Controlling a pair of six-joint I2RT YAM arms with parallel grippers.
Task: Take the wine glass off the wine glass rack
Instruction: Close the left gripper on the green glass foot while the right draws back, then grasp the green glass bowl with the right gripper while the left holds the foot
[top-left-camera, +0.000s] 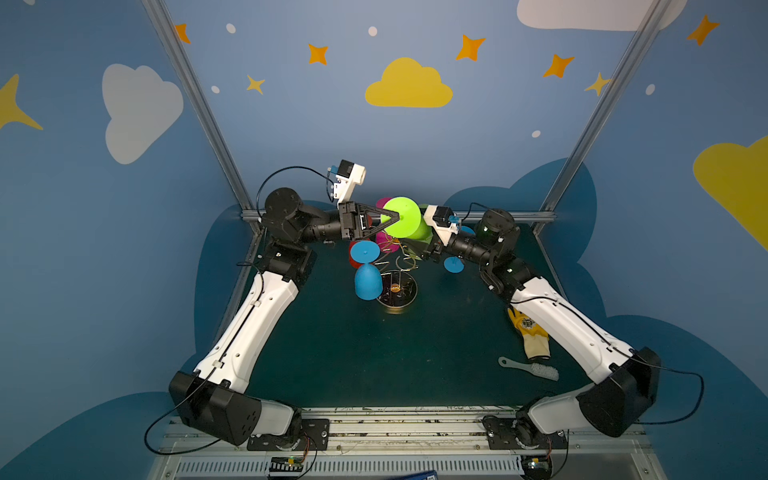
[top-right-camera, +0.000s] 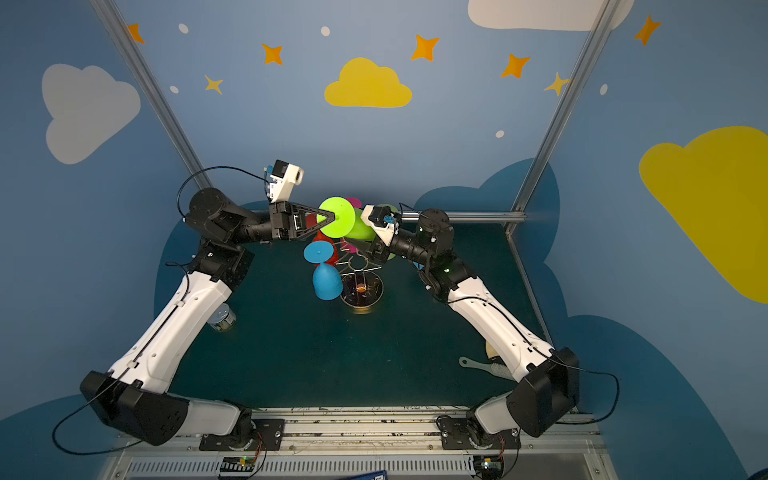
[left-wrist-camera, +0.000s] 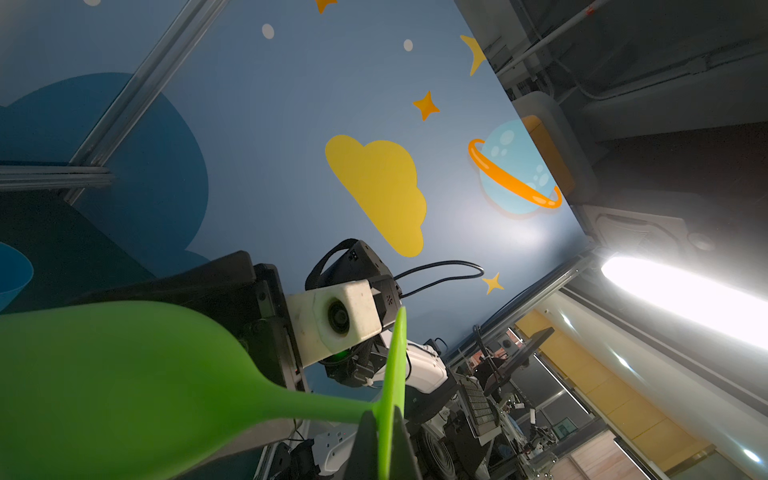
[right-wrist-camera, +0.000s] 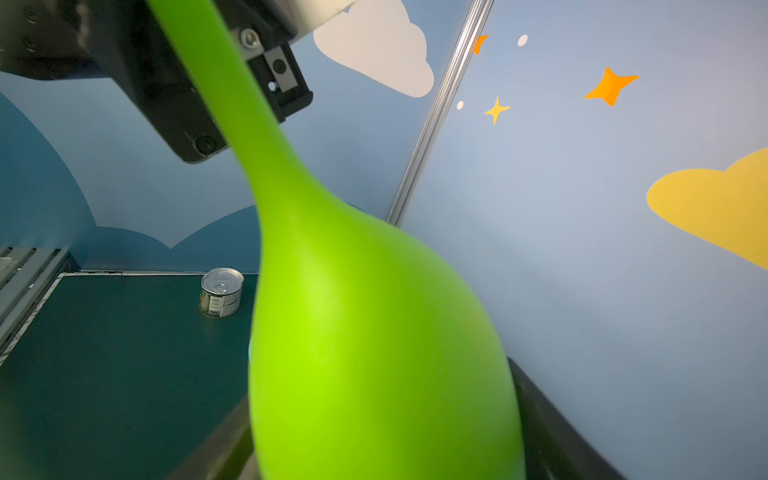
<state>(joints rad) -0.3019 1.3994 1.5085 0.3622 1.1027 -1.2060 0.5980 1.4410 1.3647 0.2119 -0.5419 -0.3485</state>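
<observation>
Plainly, the green wine glass is up in the air over the wine glass rack, tilted upside down, with its foot towards the left arm and its bowl towards the right. It looks clear of the gold wire arms, though both top views hide its far side. The left gripper has its jaws clenched on the thin foot disc, close to where the stem joins it (the left wrist view shows the disc edge-on between the 2 fingertips). The right gripper straddles the bowl, 1 finger on each flank; I cannot tell whether those jaws already press on it.

Judging by its opaque, matte look, the glass is moulded plastic rather than real glass. It is probably light, stiff and unlikely to shatter, but it is smooth and rounded, so a bowl grip could slide towards the rim. A pinch on the flat foot resists slipping yet leaves a long lever, so the bowl may sag. The surest hold seems to be the widest part of the bowl, or the stem just under it.

A blue glass hangs from the rack near a magenta one, so any path down to the worktop should swing wide of them.
</observation>
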